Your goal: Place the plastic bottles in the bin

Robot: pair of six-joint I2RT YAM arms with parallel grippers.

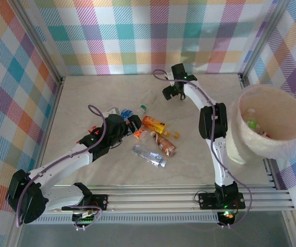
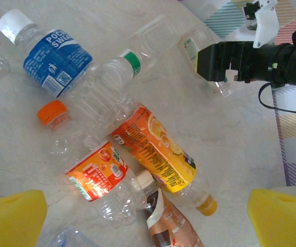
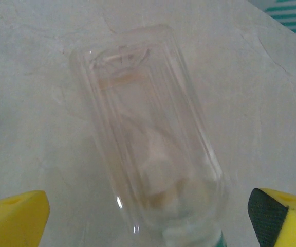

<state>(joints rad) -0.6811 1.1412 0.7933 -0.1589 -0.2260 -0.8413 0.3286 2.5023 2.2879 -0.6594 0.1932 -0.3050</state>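
Note:
Several plastic bottles lie in a heap mid-table: an orange-labelled one [image 1: 153,123], a brown one [image 1: 166,145] and a clear one [image 1: 149,155]. My left gripper [image 1: 132,124] hovers open over the heap. In the left wrist view its yellow fingertips [image 2: 12,216] flank the brown bottle [image 2: 168,226], with the orange-labelled bottle [image 2: 158,152], a red-labelled one [image 2: 99,172] and a blue-labelled one [image 2: 50,56] beyond. My right gripper [image 1: 172,94] is open at the far middle, straddling a clear bottle [image 3: 148,149] without touching it. The bin [image 1: 287,110] stands at the right.
The bin holds a few bottles, one with a green label [image 1: 251,122]. A green-capped clear bottle [image 2: 107,87] lies across the heap. Checked walls enclose the table on three sides. Bare tabletop [image 1: 199,164] separates the heap from the bin.

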